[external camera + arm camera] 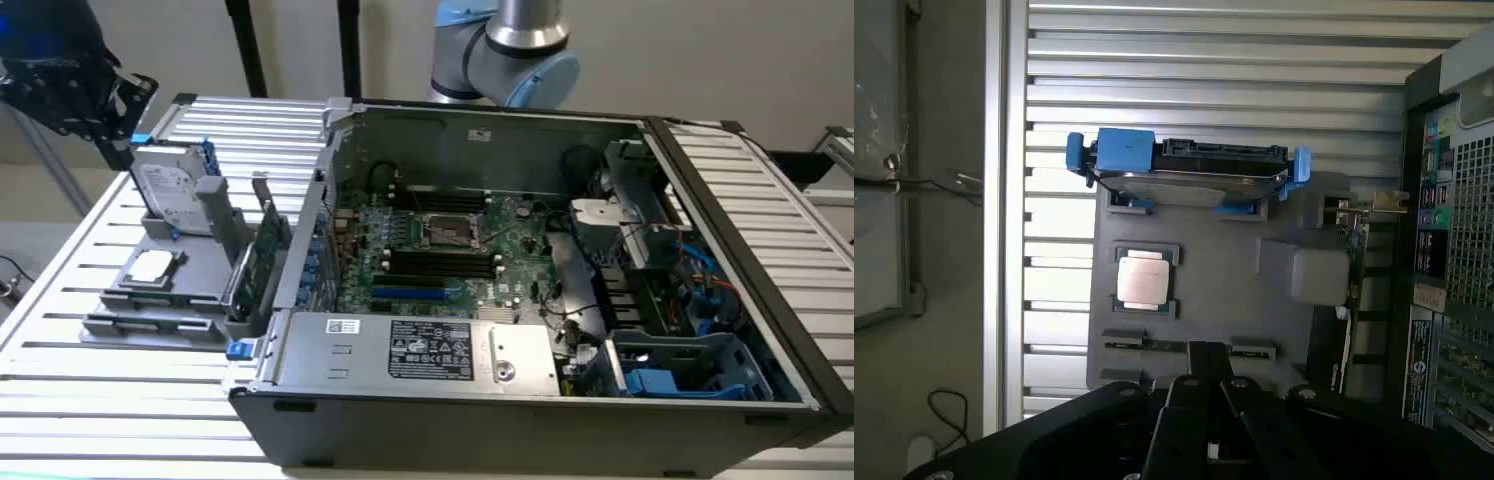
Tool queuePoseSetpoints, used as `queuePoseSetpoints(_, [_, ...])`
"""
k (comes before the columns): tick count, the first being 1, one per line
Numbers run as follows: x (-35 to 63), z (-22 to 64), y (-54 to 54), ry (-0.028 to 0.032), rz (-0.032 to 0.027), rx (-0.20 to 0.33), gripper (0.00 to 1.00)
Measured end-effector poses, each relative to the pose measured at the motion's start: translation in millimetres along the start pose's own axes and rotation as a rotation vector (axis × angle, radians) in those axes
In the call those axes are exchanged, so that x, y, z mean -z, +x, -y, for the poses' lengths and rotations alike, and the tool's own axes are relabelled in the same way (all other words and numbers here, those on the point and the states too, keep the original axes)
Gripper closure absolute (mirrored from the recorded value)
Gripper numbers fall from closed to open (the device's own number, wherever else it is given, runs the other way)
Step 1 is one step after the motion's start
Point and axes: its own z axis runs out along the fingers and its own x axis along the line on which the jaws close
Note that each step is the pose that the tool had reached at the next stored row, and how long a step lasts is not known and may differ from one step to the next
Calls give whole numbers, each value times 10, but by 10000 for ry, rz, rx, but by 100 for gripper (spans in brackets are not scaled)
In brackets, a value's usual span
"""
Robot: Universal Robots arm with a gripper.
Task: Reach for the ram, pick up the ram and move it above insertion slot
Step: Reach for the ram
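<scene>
**Clearance Findings — Fixture and Open Case**

The grey fixture (120, 325) on the slatted table (67, 410) was open from above. The ram (1159, 346) lay low along one edge of it. The flat processor chip (1144, 280) beside the ram posed no obstruction. Two upright items restricted passage from the sides: the hard drive (171, 190) at the fixture's far end, and the expansion card (271, 245) standing between the fixture and the case (534, 430). Inside the case, the memory slots (441, 262) were reachable from above only — the power supply (400, 350) bounded them on the near side, and loose cables (571, 300) crowded the exterior view's right.
</scene>
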Motion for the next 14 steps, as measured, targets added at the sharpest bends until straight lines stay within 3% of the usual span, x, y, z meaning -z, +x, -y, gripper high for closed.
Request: queuePoseSetpoints(14, [1,22,1,-8,0,-1,89])
